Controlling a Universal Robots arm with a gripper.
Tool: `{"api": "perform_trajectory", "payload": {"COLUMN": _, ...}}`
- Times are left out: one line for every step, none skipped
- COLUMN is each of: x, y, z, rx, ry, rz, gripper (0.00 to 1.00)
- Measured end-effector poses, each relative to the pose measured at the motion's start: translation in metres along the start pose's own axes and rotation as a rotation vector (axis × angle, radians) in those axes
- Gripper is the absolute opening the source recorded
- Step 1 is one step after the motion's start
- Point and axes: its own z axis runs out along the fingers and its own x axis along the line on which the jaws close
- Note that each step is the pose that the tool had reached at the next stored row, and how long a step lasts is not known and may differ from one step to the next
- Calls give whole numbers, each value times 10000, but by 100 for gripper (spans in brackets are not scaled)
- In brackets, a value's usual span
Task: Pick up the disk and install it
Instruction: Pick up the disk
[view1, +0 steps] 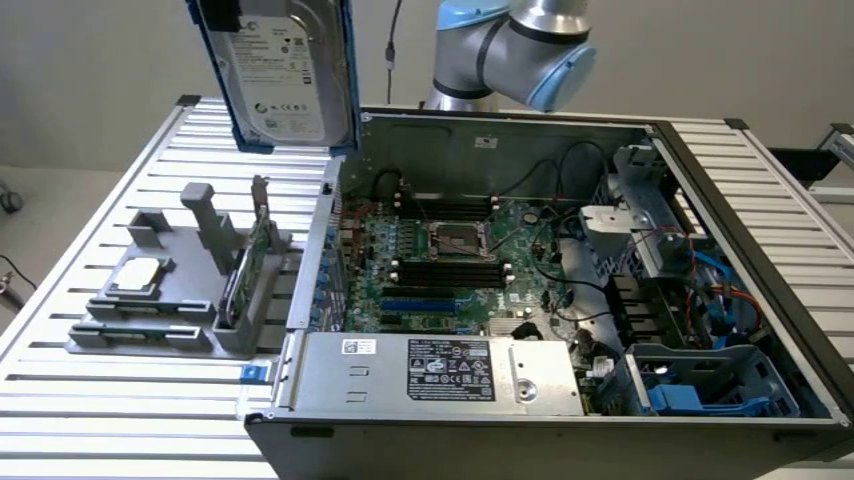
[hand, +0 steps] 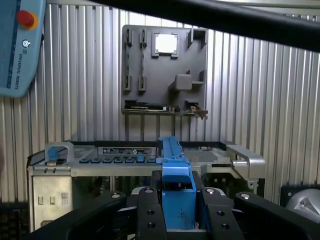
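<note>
The disk hangs upright, gripped by its blue edge in the claw.

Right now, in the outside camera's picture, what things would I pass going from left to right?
small silver chip → disk, held up in the air → processor socket on the green board → blue drive cage

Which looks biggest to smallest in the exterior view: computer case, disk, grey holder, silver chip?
1. computer case, clearly largest.
2. grey holder and disk: alike; the disk is raised and partly cut off, so unranked.
3. silver chip, smallest.
</note>
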Motion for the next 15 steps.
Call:
{"api": "perform_trajectory", "payload": {"x": 25, "y": -26, "z": -2, "rx": -8, "ry": -1, "rz": 0, "gripper": 33}}
{"api": "perform_trajectory", "payload": {"x": 51, "y": -45, "z": -3, "rx": -14, "ry": -2, "rz": -1, "gripper": 33}}
{"api": "perform_trajectory", "payload": {"x": 78, "y": -61, "z": -5, "rx": -21, "ry": -2, "rz": 0, "gripper": 33}}
{"api": "perform_trajectory", "payload": {"x": 104, "y": -70, "z": -7, "rx": -25, "ry": -1, "rz": 1, "gripper": 33}}
{"api": "perform_trajectory", "payload": {"x": 129, "y": -78, "z": -8, "rx": -27, "ry": -1, "rz": 1, "gripper": 33}}
{"api": "perform_trajectory", "payload": {"x": 156, "y": -86, "z": -9, "rx": -27, "ry": -2, "rz": 1, "gripper": 33}}
{"api": "perform_trajectory", "payload": {"x": 182, "y": -96, "z": -11, "rx": -26, "ry": -2, "rz": 1, "gripper": 33}}
{"api": "perform_trajectory", "payload": {"x": 212, "y": -115, "z": -12, "rx": -26, "ry": -2, "rz": 1, "gripper": 33}}
{"api": "perform_trajectory", "payload": {"x": 239, "y": -141, "z": -14, "rx": -26, "ry": -2, "rz": 1, "gripper": 33}}
{"api": "perform_trajectory", "payload": {"x": 267, "y": -169, "z": -16, "rx": -26, "ry": -2, "rz": 2, "gripper": 33}}
{"api": "perform_trajectory", "payload": {"x": 295, "y": -196, "z": -17, "rx": -26, "ry": -2, "rz": 2, "gripper": 33}}
{"api": "perform_trajectory", "payload": {"x": 324, "y": -225, "z": -19, "rx": -26, "ry": -2, "rz": 1, "gripper": 33}}
{"api": "perform_trajectory", "payload": {"x": 352, "y": -253, "z": -21, "rx": -27, "ry": -2, "rz": 1, "gripper": 33}}
{"api": "perform_trajectory", "payload": {"x": 381, "y": -283, "z": -22, "rx": -26, "ry": -2, "rz": 2, "gripper": 33}}
{"api": "perform_trajectory", "payload": {"x": 408, "y": -313, "z": -24, "rx": -27, "ry": -2, "rz": 1, "gripper": 33}}
